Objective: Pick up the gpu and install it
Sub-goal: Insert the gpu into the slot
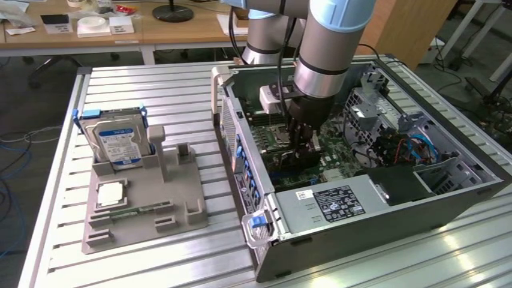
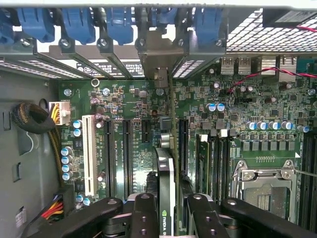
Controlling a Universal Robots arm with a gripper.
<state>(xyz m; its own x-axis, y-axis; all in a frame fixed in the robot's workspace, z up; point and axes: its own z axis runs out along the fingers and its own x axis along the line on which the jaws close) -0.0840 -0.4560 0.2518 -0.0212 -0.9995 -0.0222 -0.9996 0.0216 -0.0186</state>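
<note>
The gpu [image 2: 166, 198] stands on edge over the motherboard [image 2: 124, 104], a thin green board with a black cooler. Its silver end bracket [image 2: 158, 54] meets the rear slot openings of the open computer case [image 1: 480, 174]. My gripper [image 2: 171, 208] straddles the card's near end, with a black finger [image 2: 143, 213] close against each face. In the exterior view the gripper [image 1: 300, 153] reaches straight down into the case, its tips low over the motherboard's middle.
A white expansion slot [image 2: 89, 153] and black slots lie beside the card, and the processor socket [image 2: 262, 191] on its other side. On the exterior view's left, a grey fixture [image 1: 144, 210] carries a hard drive [image 1: 119, 141], a memory stick [image 1: 132, 211] and a chip [image 1: 110, 193].
</note>
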